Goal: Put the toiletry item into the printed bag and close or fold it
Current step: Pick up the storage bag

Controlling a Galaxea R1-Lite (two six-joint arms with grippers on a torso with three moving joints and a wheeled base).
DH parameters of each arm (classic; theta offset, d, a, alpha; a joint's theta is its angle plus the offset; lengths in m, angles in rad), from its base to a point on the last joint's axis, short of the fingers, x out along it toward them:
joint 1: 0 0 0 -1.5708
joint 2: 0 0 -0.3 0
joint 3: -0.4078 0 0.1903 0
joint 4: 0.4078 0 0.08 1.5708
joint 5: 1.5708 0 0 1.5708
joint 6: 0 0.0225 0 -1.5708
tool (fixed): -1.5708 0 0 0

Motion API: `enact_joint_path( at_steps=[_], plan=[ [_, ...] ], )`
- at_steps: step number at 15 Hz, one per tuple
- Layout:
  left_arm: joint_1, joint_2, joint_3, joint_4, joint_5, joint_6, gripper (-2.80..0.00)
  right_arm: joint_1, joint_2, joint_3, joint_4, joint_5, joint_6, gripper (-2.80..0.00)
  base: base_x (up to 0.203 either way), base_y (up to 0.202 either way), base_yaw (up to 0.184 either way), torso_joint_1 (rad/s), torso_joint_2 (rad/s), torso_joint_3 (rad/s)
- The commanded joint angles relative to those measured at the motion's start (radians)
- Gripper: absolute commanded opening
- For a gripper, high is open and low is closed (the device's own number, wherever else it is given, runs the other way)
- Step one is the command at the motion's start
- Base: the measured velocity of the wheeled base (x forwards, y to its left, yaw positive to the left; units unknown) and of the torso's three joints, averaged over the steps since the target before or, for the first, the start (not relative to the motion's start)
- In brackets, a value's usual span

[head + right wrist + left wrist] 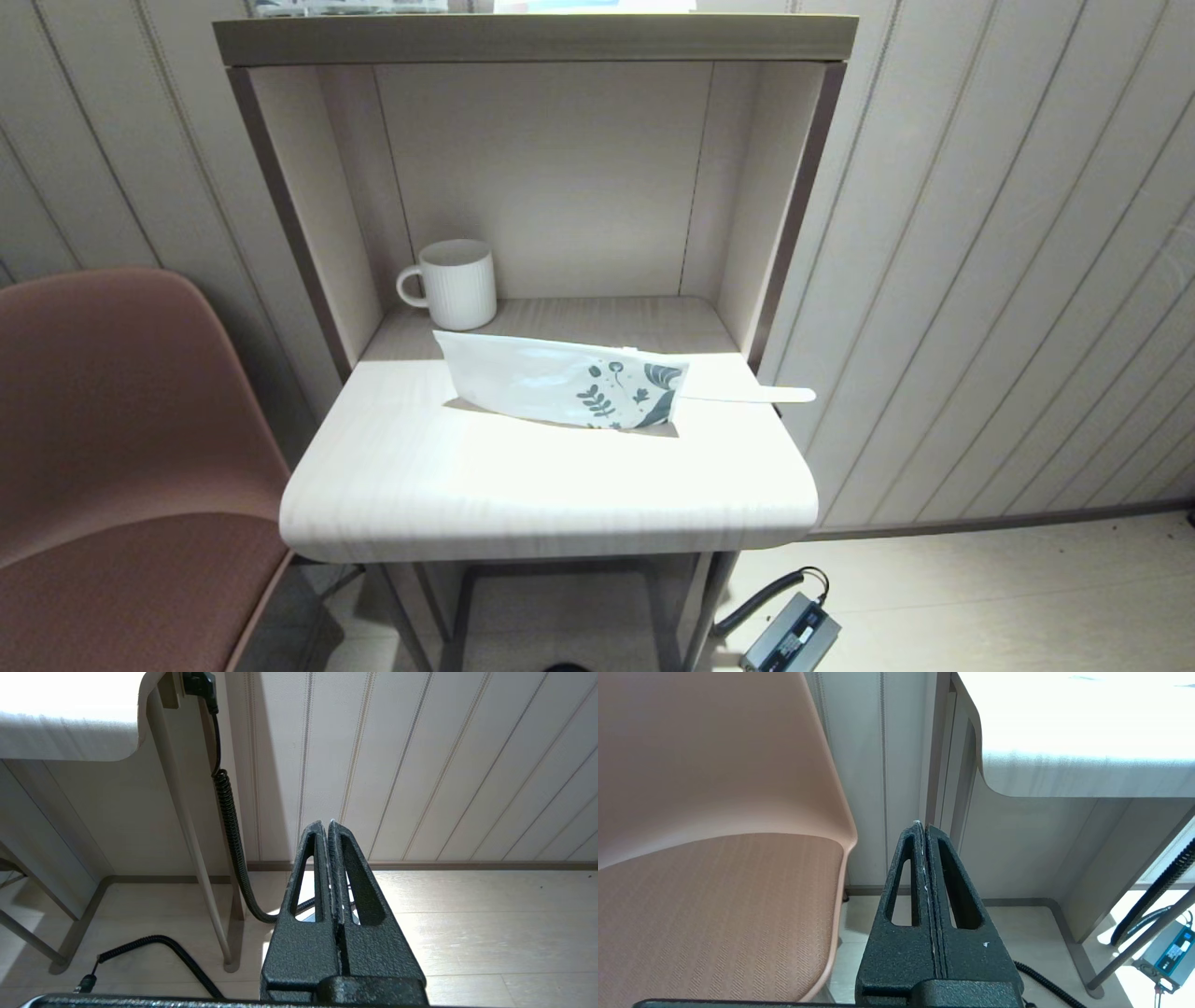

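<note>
Both claws are parked below the surface, out of the head view. Left claw [924, 828]: fingers pressed together, empty, hanging between the terracotta plastic chair [714, 858] and the pale wood-grain surface [1064, 770]. Right claw [329, 826]: fingers pressed together, empty, well above the floor beside a black coiled cable [229, 826].

The flat white translucent printed bag with dark teal leaf prints [560, 383] lies across the surface, printed end toward the robot's right. The long flat off-white comb [756, 394] pokes out of that end, its tip overhanging the surface edge. A white ribbed mug [453, 283] stands just behind the bag.

Risk assessment:
- A push on the overhanging comb may tip it off the edge.
- The light bag will probably slide rather than accept the comb unless the other claw pins it.
- Bag movement rearward may strike the mug.
</note>
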Motion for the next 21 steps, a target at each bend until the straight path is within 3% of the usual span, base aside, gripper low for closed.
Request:
enact_joint_path(
  at_steps=[1,4,8,13,16,19,21],
  plan=[
    [0.000,0.000,0.000,0.000,0.000,0.000,-2.80,0.001,0.001,0.000,0.005,0.003,-0.007,-2.80,0.000,0.000,0.000,0.000,0.00,0.000],
    [0.000,0.000,0.000,0.000,0.000,0.000,-2.80,0.001,0.002,-0.046,0.043,0.005,-0.020,-2.80,0.000,0.000,0.000,0.000,0.00,0.000],
    [0.000,0.000,0.000,0.000,0.000,0.006,-2.80,0.001,0.061,-0.400,0.275,0.075,-0.011,-2.80,0.000,0.000,0.000,0.000,0.00,0.000],
    [0.000,0.000,0.000,0.000,0.000,0.006,-2.80,0.042,0.611,-0.692,0.203,0.100,0.056,-2.80,0.000,0.000,0.000,0.000,0.00,0.000],
    [0.000,0.000,0.000,0.000,-0.002,0.006,-2.80,0.095,0.934,-0.983,0.183,0.116,0.086,-2.80,0.000,0.000,0.000,0.000,0.00,0.000],
    [0.000,0.000,0.000,0.000,0.000,0.005,-2.80,0.280,1.117,-1.270,0.427,0.178,0.088,-2.80,0.000,0.000,0.000,0.000,0.00,0.000],
    [0.000,0.000,0.000,0.000,0.000,0.006,-2.80,0.304,1.204,-1.452,0.596,0.215,0.059,-2.80,0.000,0.000,0.000,0.000,0.00,0.000]
  ],
)
